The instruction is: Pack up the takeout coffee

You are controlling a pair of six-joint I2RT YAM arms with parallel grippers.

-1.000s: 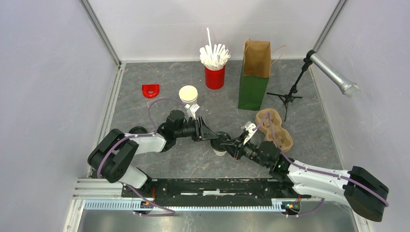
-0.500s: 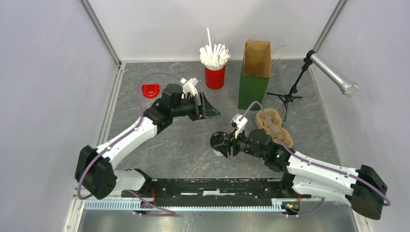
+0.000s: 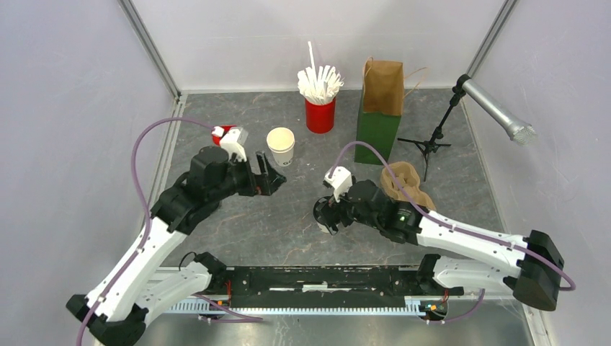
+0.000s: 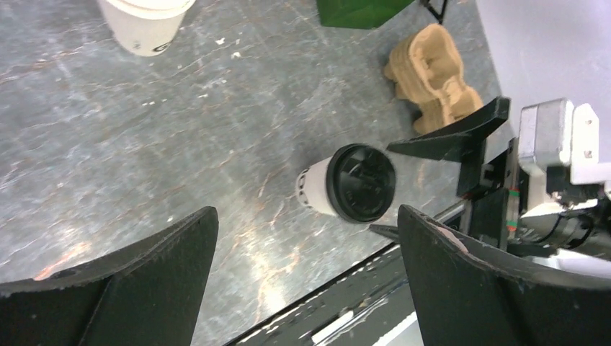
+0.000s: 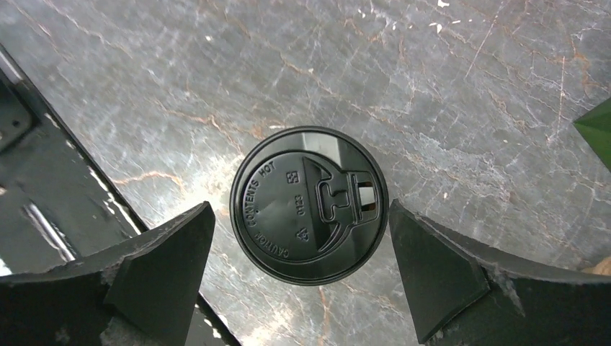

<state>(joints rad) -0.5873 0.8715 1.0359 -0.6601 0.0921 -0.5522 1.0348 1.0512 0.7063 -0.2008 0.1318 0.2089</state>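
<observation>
The takeout coffee (image 3: 327, 226) stands upright on the grey table, a small white cup with dark print (image 4: 314, 190) and a black lid (image 5: 308, 205). My right gripper (image 3: 326, 214) hovers just above it, open. Its two fingers (image 5: 166, 267) flank the lid without touching it. My left gripper (image 3: 271, 179) is open and holds nothing, off to the left of the cup. In the left wrist view the cup shows beyond my left gripper (image 4: 308, 216), with the right gripper's black fingers (image 4: 454, 139) around it.
A lidless stack of white cups (image 3: 281, 145) stands behind the left gripper. A red cup of white stirrers (image 3: 320, 108), a green-and-brown paper bag (image 3: 380, 115) and a microphone stand (image 3: 432, 140) line the back. A brown pulp cup carrier (image 3: 407, 182) lies right of the coffee.
Both grippers have opened. The left arm has pulled away from the cup, back and to the left. The right gripper stays over the cup.
</observation>
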